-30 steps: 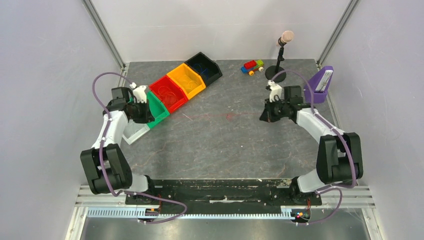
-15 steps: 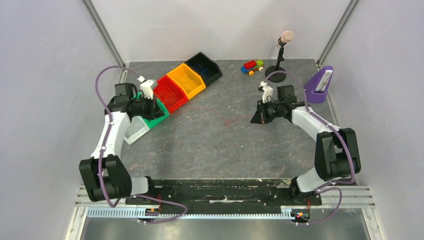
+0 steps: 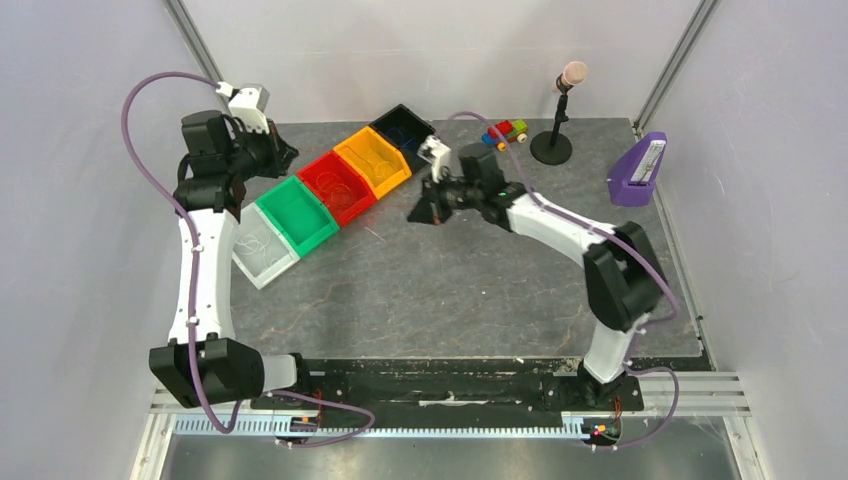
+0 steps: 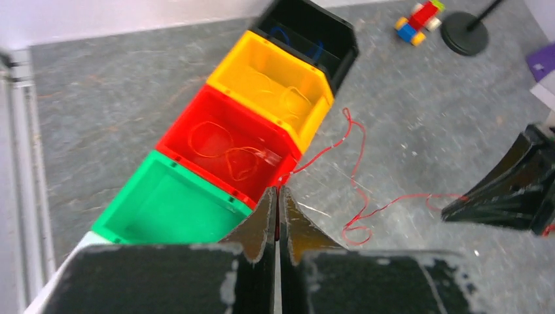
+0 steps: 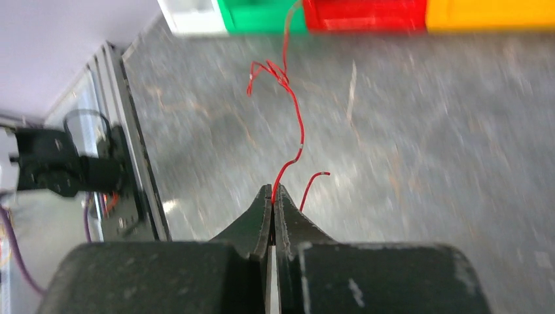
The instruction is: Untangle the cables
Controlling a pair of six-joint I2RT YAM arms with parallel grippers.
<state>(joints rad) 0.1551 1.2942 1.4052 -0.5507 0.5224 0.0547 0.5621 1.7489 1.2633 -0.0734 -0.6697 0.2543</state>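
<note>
One thin red cable (image 4: 354,140) runs in loose curls from my left gripper (image 4: 277,191) across the grey floor to my right gripper (image 4: 517,190). The left gripper (image 3: 289,151) is raised over the green and red bins and is shut on that cable's end. The right gripper (image 3: 413,216), near the orange bin, is shut on the other end of the red cable (image 5: 298,124), with a short free tail beside its tips. Other cables lie in bins: an orange one (image 4: 222,148) in the red bin, a pale one (image 4: 288,98) in the yellow bin, a blue one (image 4: 296,38) in the black bin.
A diagonal row of bins stands at the back left: black (image 3: 410,128), orange-yellow (image 3: 372,160), red (image 3: 335,188), green (image 3: 298,213), clear (image 3: 258,248). A toy car (image 3: 505,132), a microphone stand (image 3: 556,125) and a purple holder (image 3: 637,170) stand at the back right.
The left gripper has lifted up and back from the green bin. The right arm has swung left across the table toward the bins. Both stay shut on the red cable, which now hangs slack.
</note>
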